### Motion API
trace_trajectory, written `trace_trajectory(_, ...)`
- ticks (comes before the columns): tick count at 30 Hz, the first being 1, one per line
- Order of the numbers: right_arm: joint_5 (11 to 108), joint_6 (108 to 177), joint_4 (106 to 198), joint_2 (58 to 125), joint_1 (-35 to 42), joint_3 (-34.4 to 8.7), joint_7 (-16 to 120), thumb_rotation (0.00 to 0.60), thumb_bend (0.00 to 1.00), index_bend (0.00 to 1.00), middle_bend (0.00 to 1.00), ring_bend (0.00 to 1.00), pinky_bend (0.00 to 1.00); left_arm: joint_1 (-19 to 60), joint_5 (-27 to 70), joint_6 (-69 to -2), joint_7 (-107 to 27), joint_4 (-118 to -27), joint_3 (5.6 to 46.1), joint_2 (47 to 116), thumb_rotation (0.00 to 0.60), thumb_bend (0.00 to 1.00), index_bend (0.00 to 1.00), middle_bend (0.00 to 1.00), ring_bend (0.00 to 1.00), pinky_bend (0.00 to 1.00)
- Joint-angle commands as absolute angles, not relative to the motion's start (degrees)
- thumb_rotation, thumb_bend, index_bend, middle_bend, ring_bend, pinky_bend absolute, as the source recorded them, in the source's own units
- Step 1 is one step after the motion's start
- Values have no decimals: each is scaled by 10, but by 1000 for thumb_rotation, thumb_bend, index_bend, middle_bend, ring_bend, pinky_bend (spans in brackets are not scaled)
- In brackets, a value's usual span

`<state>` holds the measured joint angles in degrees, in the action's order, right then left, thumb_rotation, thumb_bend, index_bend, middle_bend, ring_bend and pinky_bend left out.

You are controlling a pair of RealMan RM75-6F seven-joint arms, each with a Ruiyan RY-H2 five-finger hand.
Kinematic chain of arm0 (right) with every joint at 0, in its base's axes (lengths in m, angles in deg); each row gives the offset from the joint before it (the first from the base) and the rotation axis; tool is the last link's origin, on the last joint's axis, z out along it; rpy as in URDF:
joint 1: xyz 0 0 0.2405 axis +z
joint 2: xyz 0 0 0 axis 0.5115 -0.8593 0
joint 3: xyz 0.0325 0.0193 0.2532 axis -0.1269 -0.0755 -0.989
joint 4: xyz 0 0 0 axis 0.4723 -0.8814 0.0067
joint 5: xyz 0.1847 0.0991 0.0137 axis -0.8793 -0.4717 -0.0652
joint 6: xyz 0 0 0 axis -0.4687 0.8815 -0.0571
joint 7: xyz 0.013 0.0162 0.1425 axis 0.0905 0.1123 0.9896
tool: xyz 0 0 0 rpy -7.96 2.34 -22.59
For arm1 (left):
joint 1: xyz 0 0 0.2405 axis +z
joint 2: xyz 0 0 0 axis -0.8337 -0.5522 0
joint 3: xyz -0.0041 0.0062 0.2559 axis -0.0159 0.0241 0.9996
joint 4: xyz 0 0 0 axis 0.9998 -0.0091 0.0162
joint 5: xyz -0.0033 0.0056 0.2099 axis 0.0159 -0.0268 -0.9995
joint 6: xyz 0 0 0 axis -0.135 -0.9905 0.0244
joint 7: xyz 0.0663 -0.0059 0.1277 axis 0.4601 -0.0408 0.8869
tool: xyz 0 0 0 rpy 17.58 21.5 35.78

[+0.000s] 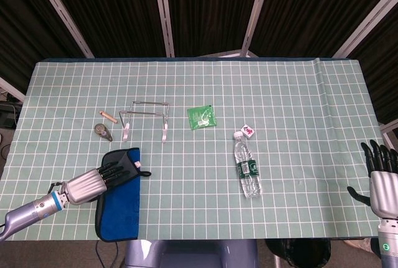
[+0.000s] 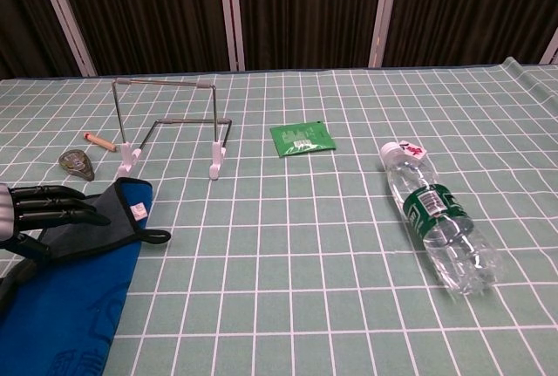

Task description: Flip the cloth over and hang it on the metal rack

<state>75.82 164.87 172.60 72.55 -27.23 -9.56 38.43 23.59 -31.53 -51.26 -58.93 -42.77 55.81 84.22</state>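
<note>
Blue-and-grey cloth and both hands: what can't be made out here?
- Blue-and-grey cloth: chest view crops its near end; the part under the left hand is hidden in both views.
- Left hand: whether it pinches the cloth or only rests on it is unclear.
- Right hand: absent from chest view, at the head view's edge.
- Small dark object beside the metal rack: too small to identify.

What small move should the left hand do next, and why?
Probably close on the cloth and lift it toward the rack. The left hand lies on the cloth's near-rack end, the cloth is flat on the table, and the rack is bare.
</note>
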Motion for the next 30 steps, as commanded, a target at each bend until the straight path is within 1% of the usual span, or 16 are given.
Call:
trace_trajectory(1,758,1649,1726,725,-273,-96,385,600,0,0,0,0,0,236,-315,-510,-589,-424,557,845,600,539,799,0,0,0)
trace_trajectory(5,759,1649,1726,725,-273,-96,385,600,0,0,0,0,0,238,-316,-511,-585,-419,558,844,600,539,785,0,0,0)
trace_trajectory(7,759,1649,1726,726,-272,-96,385,600,0,0,0,0,0,240,-315,-510,-584,-416,558,844,600,539,699,0,0,0)
trace_trajectory(9,759,1649,1725,726,-272,-96,385,600,0,0,0,0,0,241,-314,-509,-586,-413,558,844,600,521,519,0,0,0)
trace_trajectory(10,759,1649,1726,726,-272,-96,384,600,0,0,0,0,0,241,-314,-509,-588,-412,559,844,600,505,459,0,0,0)
trace_trajectory(11,759,1649,1726,726,-272,-96,384,600,0,0,0,0,0,242,-315,-510,-590,-410,559,844,600,464,360,0,0,0)
trace_trajectory(12,759,1649,1726,726,-272,-96,384,600,0,0,0,0,0,243,-314,-511,-590,-408,559,843,600,403,238,0,0,0)
trace_trajectory(13,759,1649,1726,726,-272,-96,383,600,0,0,0,0,0,244,-313,-510,-587,-405,558,843,600,356,156,0,0,0)
trace_trajectory(14,759,1649,1726,726,-272,-96,383,600,0,0,0,0,0,245,-311,-505,-580,-402,558,841,600,282,60,0,0,0)
trace_trajectory(15,759,1649,1727,726,-272,-95,383,600,0,0,0,0,0,246,-310,-500,-577,-401,559,839,600,222,8,0,0,0)
trace_trajectory(17,760,1649,1727,726,-272,-95,382,600,0,0,0,0,0,248,-303,-494,-578,-406,558,829,600,159,0,0,0,0)
trace_trajectory(18,761,1650,1728,726,-273,-95,383,600,0,0,0,0,0,250,-300,-499,-584,-412,557,821,600,143,0,0,0,0)
trace_trajectory(22,761,1650,1729,724,-273,-95,386,600,0,0,0,0,0,256,-289,-529,-603,-427,546,795,600,138,0,0,0,0)
trace_trajectory(26,764,1651,1731,721,-274,-95,391,600,0,0,0,0,0,255,-271,-551,-625,-452,526,777,600,144,15,0,0,0)
trace_trajectory(28,765,1652,1733,720,-274,-94,394,600,0,0,0,0,0,251,-261,-550,-631,-472,513,774,600,229,73,0,0,0)
trace_trajectory(30,768,1653,1734,718,-275,-94,396,600,0,0,0,0,0,238,-249,-531,-625,-504,497,773,600,316,117,0,0,0)
